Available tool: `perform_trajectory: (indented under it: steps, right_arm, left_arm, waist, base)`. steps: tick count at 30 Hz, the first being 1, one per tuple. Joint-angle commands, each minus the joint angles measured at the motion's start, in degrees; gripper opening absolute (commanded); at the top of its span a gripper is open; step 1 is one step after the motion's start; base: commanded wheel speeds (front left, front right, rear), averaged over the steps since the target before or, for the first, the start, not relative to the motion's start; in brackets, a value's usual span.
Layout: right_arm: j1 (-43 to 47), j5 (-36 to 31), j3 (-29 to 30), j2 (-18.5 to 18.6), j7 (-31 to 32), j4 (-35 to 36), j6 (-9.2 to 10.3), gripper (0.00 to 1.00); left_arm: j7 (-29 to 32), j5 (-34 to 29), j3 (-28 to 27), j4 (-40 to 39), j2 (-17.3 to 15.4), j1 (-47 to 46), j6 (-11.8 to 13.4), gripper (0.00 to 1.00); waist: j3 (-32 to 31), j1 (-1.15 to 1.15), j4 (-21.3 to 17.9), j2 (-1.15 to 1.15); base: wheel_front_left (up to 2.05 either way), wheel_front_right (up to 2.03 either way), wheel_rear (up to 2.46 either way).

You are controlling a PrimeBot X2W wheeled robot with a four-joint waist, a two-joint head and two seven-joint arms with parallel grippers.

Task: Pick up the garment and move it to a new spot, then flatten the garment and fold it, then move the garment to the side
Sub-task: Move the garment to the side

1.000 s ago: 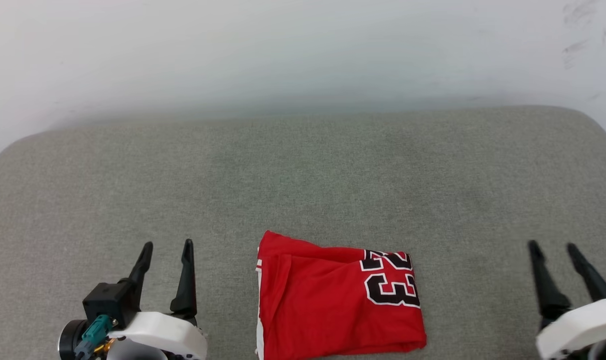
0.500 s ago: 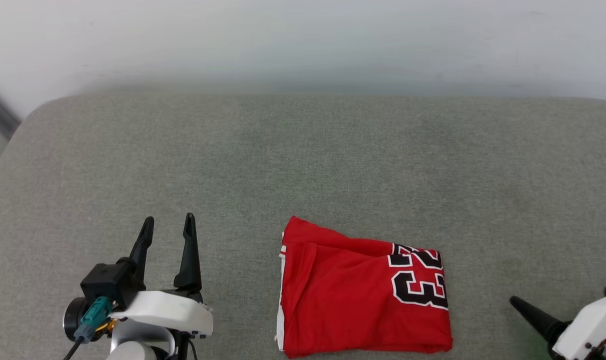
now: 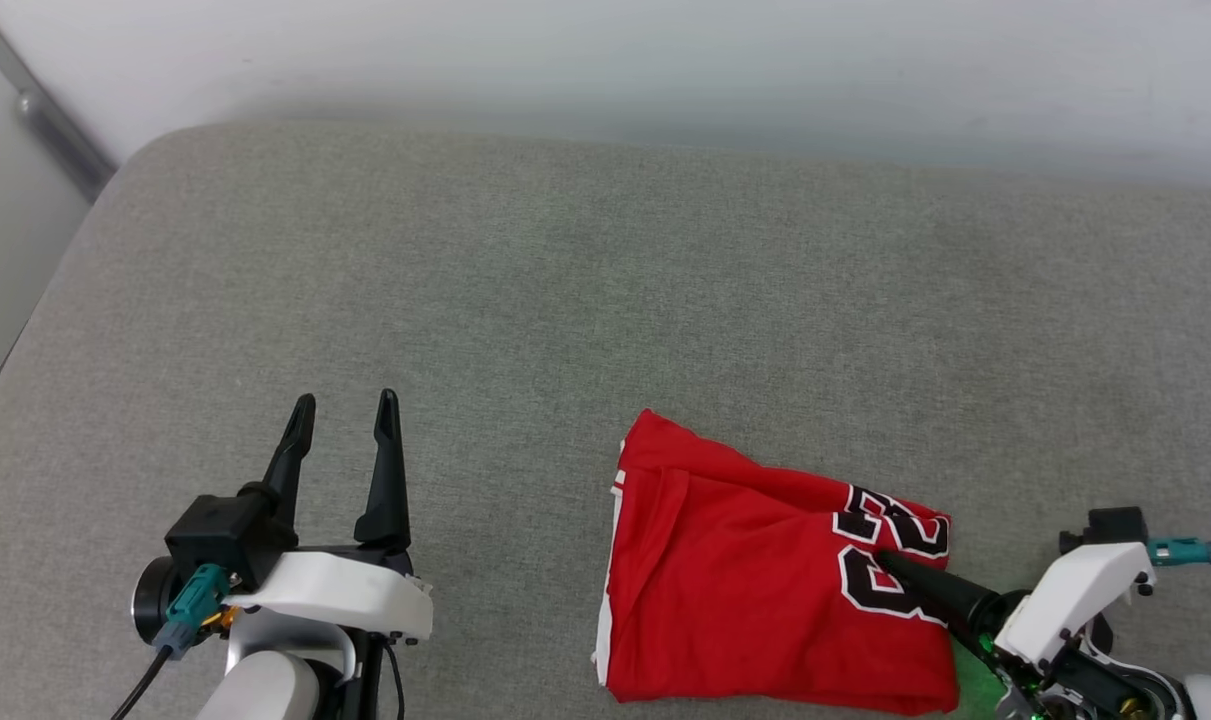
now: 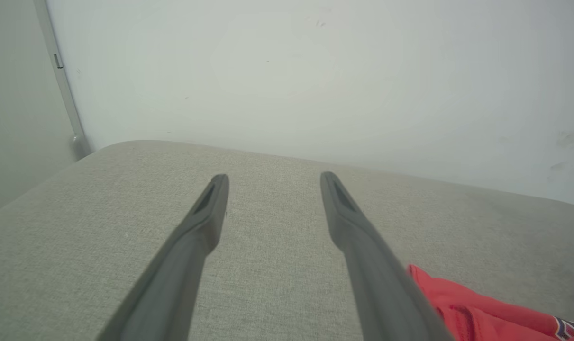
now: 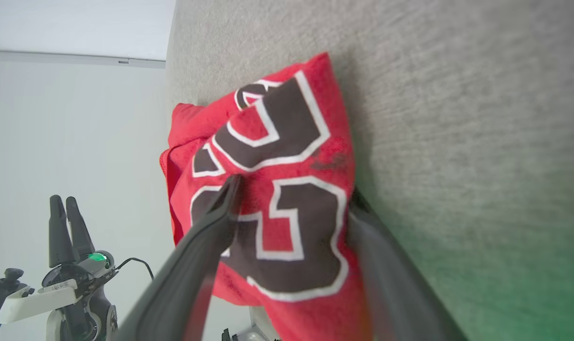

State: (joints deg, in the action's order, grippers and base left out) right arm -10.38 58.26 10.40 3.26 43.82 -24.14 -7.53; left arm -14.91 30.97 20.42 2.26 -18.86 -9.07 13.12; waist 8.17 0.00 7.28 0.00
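In the head view, the left pincer (image 3: pixel 345 400) hovered wide open above the grey woven-fabric cushion (image 3: pixel 605 300). The folded red sleeveless jersey with a black, white-outlined "23" (image 3: pixel 745 590) lay well to its right. The right pincer (image 3: pixel 915 580) reached over the jersey's numbered end.

In the left wrist view, the jersey (image 4: pixel 476 308) lay just right of the left pincer's spread fingers.

In the right wrist view, the right pincer (image 5: pixel 294 187) stood wide, one finger on the number and the other at the jersey's edge.

A grey woven cushion (image 3: pixel 605 300) meets a plain white wall (image 3: pixel 605 60), with a grey strip (image 3: pixel 50 125) at the left corner.
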Motion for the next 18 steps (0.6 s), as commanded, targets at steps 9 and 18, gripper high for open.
perform_trajectory:
  steps: [9, 18]
  right_arm:
    - [-0.6, -2.0, -7.4, 3.1, -4.0, 1.0, 0.06, 0.0]
    - [-1.6, -13.3, -16.3, 9.9, -7.1, 4.8, 0.06, 0.0]
  left_arm:
    - [-0.4, -0.8, -1.2, 0.7, 0.8, 1.7, -0.5, 1.0]
    - [-0.1, -0.9, -1.6, -0.3, -0.3, 3.7, 0.0, 1.0]
  waist:
    - [-2.3, 0.0, -0.9, 0.0]
    - [-5.1, 0.0, -7.8, 0.0]
  base:
    - [0.0, 0.0, 0.0]
    - [0.0, 0.0, 0.0]
